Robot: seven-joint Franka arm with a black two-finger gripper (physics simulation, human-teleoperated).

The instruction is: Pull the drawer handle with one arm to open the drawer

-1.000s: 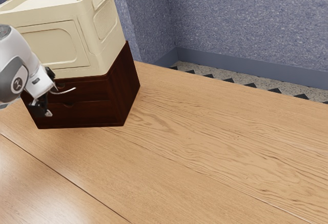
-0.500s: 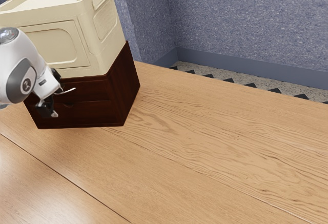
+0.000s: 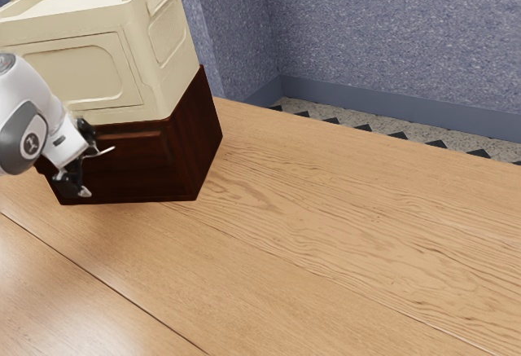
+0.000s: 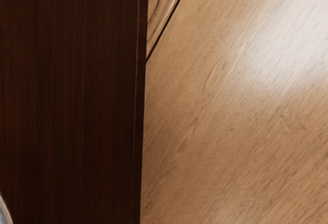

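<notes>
Our pincer (image 3: 87, 163) stands with its fingers apart, the thin, curved drawer handle (image 3: 103, 151) between them, at the front of a dark cabinet (image 3: 187, 156) on the wooden surface (image 3: 285, 250). We judge this the pulling step; next, keep pulling outward.

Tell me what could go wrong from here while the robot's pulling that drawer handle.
The jaws stand apart by the thin handle, so they might slip off it. The cream crate sits on top of the dark cabinet, so a hard pull could shake the crate or drag the cabinet along.
</notes>
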